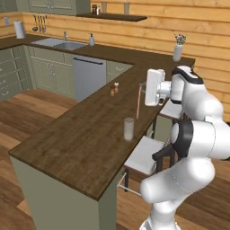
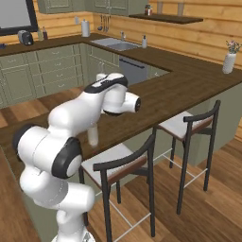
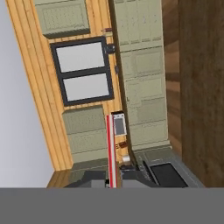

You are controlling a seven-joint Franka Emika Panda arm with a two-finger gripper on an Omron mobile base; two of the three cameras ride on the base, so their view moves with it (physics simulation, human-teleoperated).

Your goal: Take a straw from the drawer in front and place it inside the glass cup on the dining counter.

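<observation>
We see the jaws closed on the straw (image 3: 110, 148), which rises as a thin red line from between the two dark fingertips in the hand view, so the gripper (image 3: 112, 183) is plainly grasping it. From the left base view, the gripper (image 1: 143, 92) holds the straw (image 1: 138, 101) near its upper end, and the stick hangs close to upright above the dining counter (image 1: 85, 134), its lower end in the air and apart from the wood. The glass cup (image 1: 129, 129) stands on the counter near its right edge, just in front of and below the straw's lower tip, with a gap between them that we can see; the straw is not in the cup. In the right base view the arm hides most of this, and we make out the glass cup (image 2: 93, 134) beneath the forearm on the dining counter (image 2: 189, 80). Further along the slab sit two small brown shakers (image 1: 114, 88), and a white vase with flowers (image 1: 178, 49) stands at the far corner. Two stools (image 2: 142, 165) with dark frames are drawn up against the counter's side.
</observation>
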